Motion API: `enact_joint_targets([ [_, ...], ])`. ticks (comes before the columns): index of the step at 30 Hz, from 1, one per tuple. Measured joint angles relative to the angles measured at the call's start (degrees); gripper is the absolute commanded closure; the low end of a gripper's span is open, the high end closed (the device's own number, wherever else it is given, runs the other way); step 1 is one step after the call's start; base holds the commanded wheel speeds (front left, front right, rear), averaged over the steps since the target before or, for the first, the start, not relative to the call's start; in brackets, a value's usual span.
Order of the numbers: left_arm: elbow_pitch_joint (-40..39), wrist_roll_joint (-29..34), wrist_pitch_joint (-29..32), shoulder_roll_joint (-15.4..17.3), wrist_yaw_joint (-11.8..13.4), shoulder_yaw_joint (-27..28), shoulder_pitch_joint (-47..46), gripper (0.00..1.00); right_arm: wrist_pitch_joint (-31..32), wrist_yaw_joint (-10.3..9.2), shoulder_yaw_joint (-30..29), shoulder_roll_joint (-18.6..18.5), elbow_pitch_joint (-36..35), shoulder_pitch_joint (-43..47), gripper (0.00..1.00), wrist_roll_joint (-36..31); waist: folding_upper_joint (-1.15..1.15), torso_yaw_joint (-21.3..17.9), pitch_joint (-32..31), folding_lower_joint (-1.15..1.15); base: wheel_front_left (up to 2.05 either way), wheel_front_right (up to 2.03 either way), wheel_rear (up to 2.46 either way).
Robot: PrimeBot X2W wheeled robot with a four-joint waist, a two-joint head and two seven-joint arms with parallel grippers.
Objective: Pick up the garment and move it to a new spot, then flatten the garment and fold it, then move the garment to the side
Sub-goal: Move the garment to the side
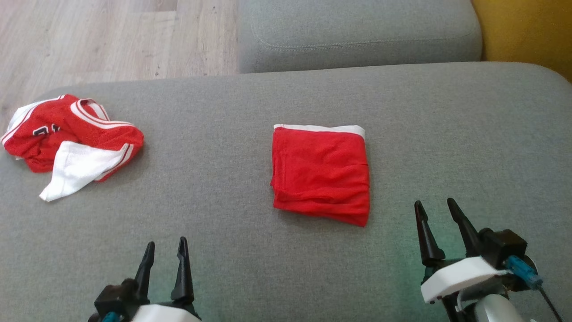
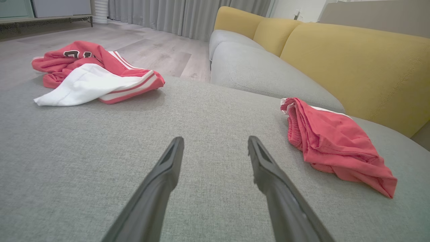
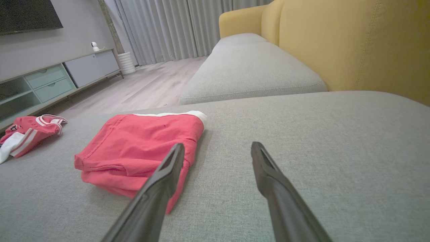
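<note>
Shorts (image 1: 321,172) lie folded in a neat red square with a white band along the far edge, mid-cushion (image 1: 268,268), square in front of the robot. Fold looks done to me, so the step in hand is the last one: shifting them to the side.

Left gripper (image 1: 166,243) hovers low over bare fabric, jaws parted, nothing in them. Right gripper (image 1: 434,203) sits just near the shorts' right corner, jaws also spread and empty. It's the closer one, and I reckon it gets the job: slide a finger under the stacked edge, pinch through all the layers so the fold holds, then carry or drag them sideways.

Count it up: two garments on the cushion, the folded shorts and a crumpled red-and-white jersey (image 1: 67,143) well off to the left. Two grippers, both free. Two grey seat cushions, with a yellow backrest (image 1: 527,31) behind.
</note>
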Motion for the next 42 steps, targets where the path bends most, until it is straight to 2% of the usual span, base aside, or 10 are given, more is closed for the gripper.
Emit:
enact_joint_targets([
  [7, -0.14, 0.69, 0.00, -0.32, -0.31, 0.15, -0.71, 0.00, 4.00, 0.00, 0.19, 0.04, -0.03, -1.74, 0.00, 2.23, 0.00, 0.86, 1.82, 0.00, 0.00, 0.00, 0.00],
  [10, -0.52, 1.12, 0.00, -0.42, -0.52, 0.27, -1.47, 0.00, 7.92, 0.00, -0.45, 0.04, -0.10, -5.93, 0.00, 5.47, 0.00, 1.73, 2.87, 0.00, 0.00, 0.00, 0.00],
  [15, -1.00, 1.54, 0.00, -0.90, -0.57, 0.34, -2.65, 0.00, 14.25, 0.00, -2.99, 0.04, 0.73, -12.56, 0.00, 4.59, 0.00, 3.40, 4.33, 0.01, 0.00, 0.00, 0.00],
  [23, -1.42, 2.65, 0.00, -2.64, -1.74, 0.40, -4.26, 0.00, 23.93, 0.00, -6.06, 0.01, 8.77, -18.40, 0.00, 2.50, 0.00, 8.55, 7.11, 0.01, 0.00, 0.00, 0.00],
  [28, -1.16, 3.16, -0.01, -3.37, -2.65, 0.40, -4.54, 0.00, 26.72, 0.00, -8.81, -0.04, 14.55, -20.92, 0.00, 3.28, 0.00, 11.90, 8.75, 0.01, 0.00, 0.00, 0.00],
  [33, -0.79, 3.74, -0.01, -4.13, -3.10, 0.46, -4.87, 0.00, 27.16, 0.00, -8.78, -0.60, 18.55, -22.99, 0.00, 3.08, 0.00, 14.14, 10.21, 0.01, 0.00, 0.00, 0.00],
  [34, -0.77, 4.10, -0.01, -4.22, -3.11, 0.48, -5.01, 0.00, 27.11, 0.00, -8.71, -0.85, 19.07, -23.59, 0.07, 3.08, 0.00, 14.34, 10.46, 0.00, 0.00, 0.00, 0.00],
  [35, -0.77, 4.14, -0.01, -4.27, -3.11, 0.53, -5.17, 0.00, 27.09, 0.00, -8.56, -1.04, 19.59, -24.24, 0.39, 3.01, 0.00, 14.45, 10.66, 0.00, 0.00, 0.00, 0.00],
  [38, -1.46, 5.33, -0.02, -4.34, -3.90, 0.60, -5.49, 0.00, 26.43, 0.00, -7.62, -1.40, 20.93, -25.75, 0.97, 2.59, 0.00, 14.12, 11.08, 0.00, 0.00, 0.00, 0.00],
  [42, -2.38, 6.26, -0.07, -4.50, -5.09, 0.25, -5.92, 0.00, 24.83, 0.04, -7.06, -1.48, 21.31, -26.37, 1.00, 2.60, 0.00, 12.46, 11.81, 0.00, 0.00, 0.00, 0.00],
])
